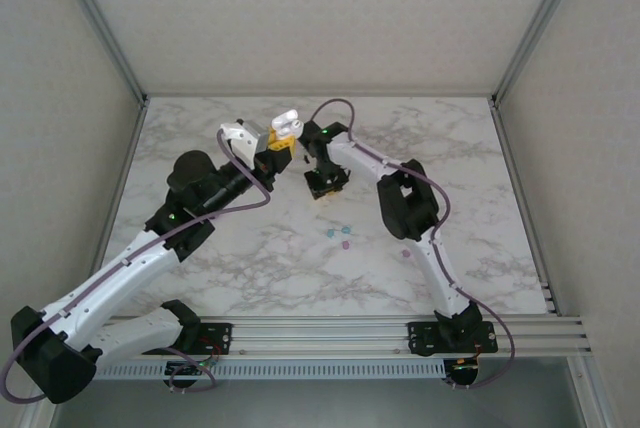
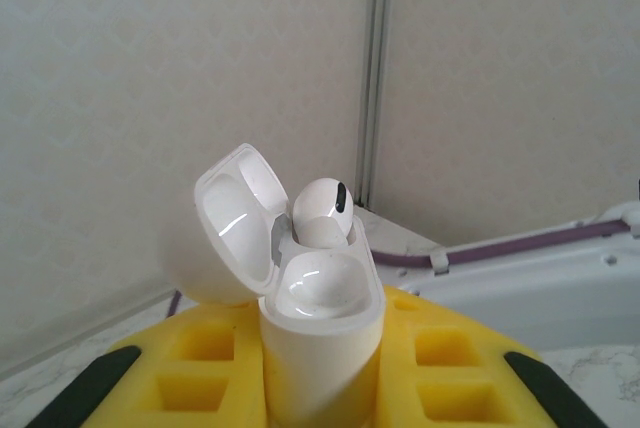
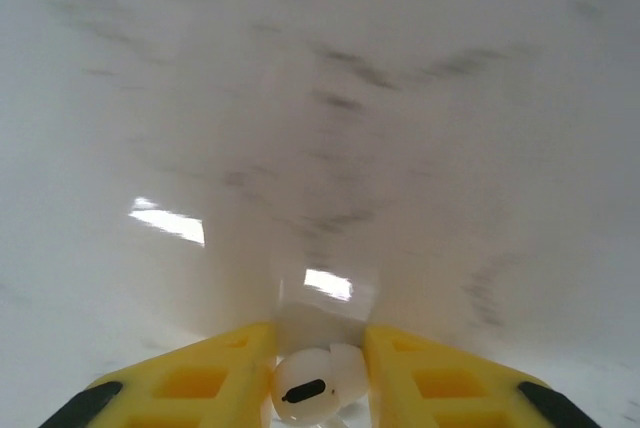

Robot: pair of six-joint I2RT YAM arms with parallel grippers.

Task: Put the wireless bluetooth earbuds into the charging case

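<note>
Nearest the front edge of the marble desk [image 1: 480, 198], a little right of its middle, a tiny pink bit [image 1: 405, 254] lies just beside the right arm, and a little farther back, around the middle of the desk, sits a loose cluster of another pink bit [image 1: 346, 245] and two teal bits [image 1: 330, 233], near each other but apart; they are too small to tell what they are. Beyond them, past the middle toward the back edge, the right gripper [image 1: 325, 186] points down at the desk, and its wrist view shows its yellow fingers [image 3: 225, 373] opening around a white earbud [image 3: 312, 388] that is between them, with the blurred marble beyond. Farther back and slightly left, the left gripper [image 1: 272, 140] is raised off the desk and closed on a white charging case [image 1: 286, 122]; in its wrist view the case [image 2: 320, 318] stands upright between the yellow fingers [image 2: 200, 358], the lid [image 2: 235, 218] swung open to the left. One socket of the case holds a second earbud [image 2: 322, 210], its rounded head standing above the rim, while the nearer socket is a bare glossy hollow. The case is held close to the middle of the desk's back edge, just beside the right arm's wrist
</note>
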